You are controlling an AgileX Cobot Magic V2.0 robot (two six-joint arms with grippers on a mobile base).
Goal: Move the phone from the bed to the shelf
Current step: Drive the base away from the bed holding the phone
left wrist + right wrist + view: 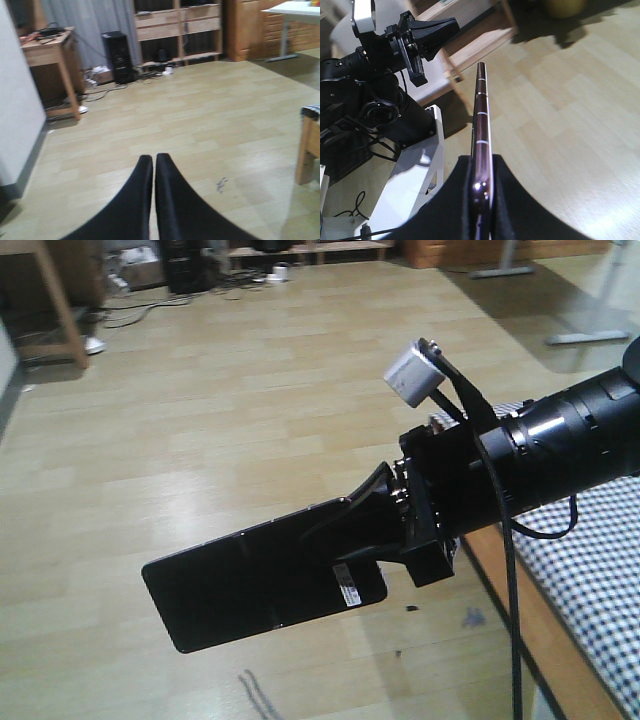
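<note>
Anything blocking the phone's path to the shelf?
Nothing visible. The right claw holds the phone over bare floor. Open floor runs to the shelf at the far wall, with only cables lying low near its foot.

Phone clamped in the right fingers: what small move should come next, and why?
Probably carry it toward the shelf, grip kept shut: the phone sits clamped in the right fingers over bare floor, clear of the bed, with the shelf far across the room.
</note>
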